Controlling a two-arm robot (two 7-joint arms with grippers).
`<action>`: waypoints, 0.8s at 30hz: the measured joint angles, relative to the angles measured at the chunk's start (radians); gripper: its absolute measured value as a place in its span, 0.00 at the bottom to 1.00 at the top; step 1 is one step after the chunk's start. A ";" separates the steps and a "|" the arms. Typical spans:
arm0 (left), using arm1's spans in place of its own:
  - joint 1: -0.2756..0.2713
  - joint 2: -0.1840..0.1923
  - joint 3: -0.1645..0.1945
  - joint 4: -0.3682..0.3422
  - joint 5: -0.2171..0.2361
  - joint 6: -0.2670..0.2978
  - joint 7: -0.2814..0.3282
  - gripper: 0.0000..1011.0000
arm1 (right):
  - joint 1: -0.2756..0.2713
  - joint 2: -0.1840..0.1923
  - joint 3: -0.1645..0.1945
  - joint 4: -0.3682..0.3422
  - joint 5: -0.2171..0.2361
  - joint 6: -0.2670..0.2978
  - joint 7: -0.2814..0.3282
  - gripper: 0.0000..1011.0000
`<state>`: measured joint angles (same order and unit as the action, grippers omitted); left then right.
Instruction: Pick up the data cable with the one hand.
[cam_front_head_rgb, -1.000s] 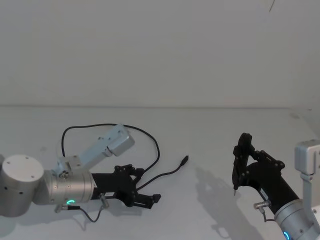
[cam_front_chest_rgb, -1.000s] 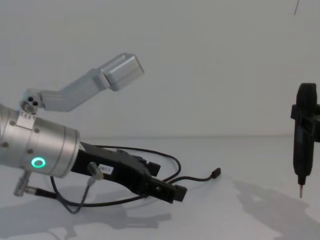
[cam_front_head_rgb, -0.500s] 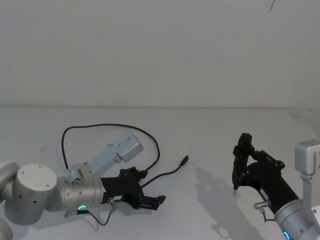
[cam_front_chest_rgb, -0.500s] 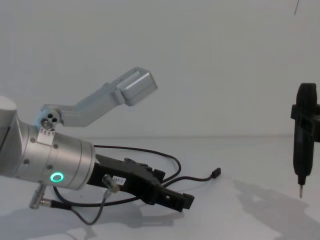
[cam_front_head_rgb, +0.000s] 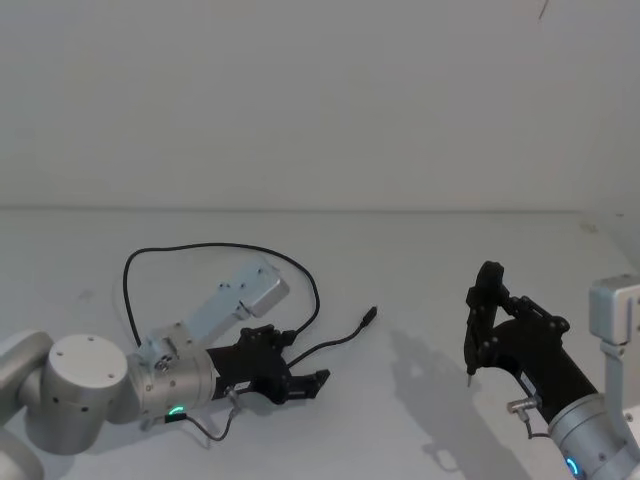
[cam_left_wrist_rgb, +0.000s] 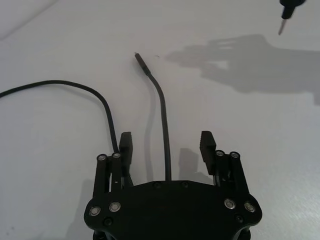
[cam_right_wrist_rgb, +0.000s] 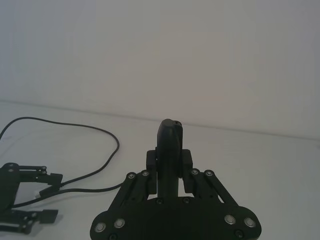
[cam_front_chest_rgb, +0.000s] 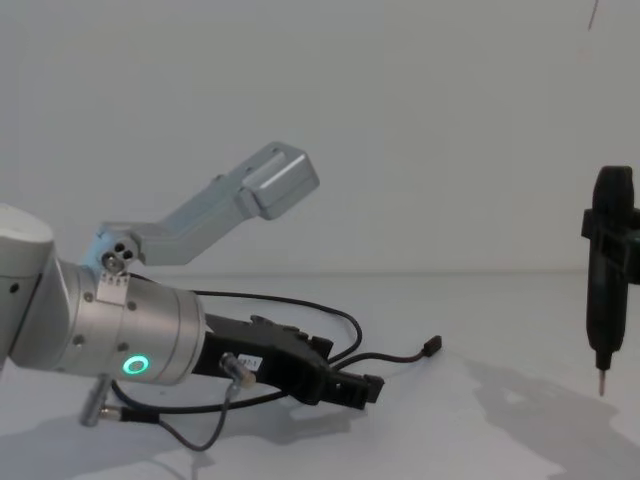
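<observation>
White bench (cam_front_head_rgb: 420, 260), head view: the data cable (cam_front_head_rgb: 312, 290) lay looped, its free end running past the left claw (cam_front_head_rgb: 305, 384). The right claw (cam_front_head_rgb: 492, 325) hung well apart, clamped on a pointed tool (cam_front_head_rgb: 487, 288). Left wrist view: jaws wide, empty, straddling the cable. Chest view: claw low over the bench. It should settle lower, keep the cable centred, then close gently.

Bright even light, soft grey shadows (cam_front_head_rgb: 415, 360) (blurred edges) on table (cam_front_head_rgb: 430, 270)
</observation>
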<state>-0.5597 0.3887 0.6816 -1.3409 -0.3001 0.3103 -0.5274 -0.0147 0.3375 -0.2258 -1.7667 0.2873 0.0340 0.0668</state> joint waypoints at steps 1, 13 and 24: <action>0.000 -0.002 -0.001 0.002 0.001 -0.002 0.003 0.82 | 0.000 0.000 0.000 0.000 0.000 0.000 0.000 0.28; -0.006 -0.043 -0.016 0.046 0.016 -0.041 0.032 0.43 | 0.000 0.000 0.000 0.000 0.000 0.000 0.000 0.28; -0.012 -0.060 -0.024 0.064 0.021 -0.050 0.032 0.10 | 0.000 0.000 0.000 0.000 0.000 0.000 0.000 0.28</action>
<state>-0.5719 0.3290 0.6575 -1.2773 -0.2789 0.2606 -0.4951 -0.0146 0.3375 -0.2258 -1.7668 0.2874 0.0340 0.0668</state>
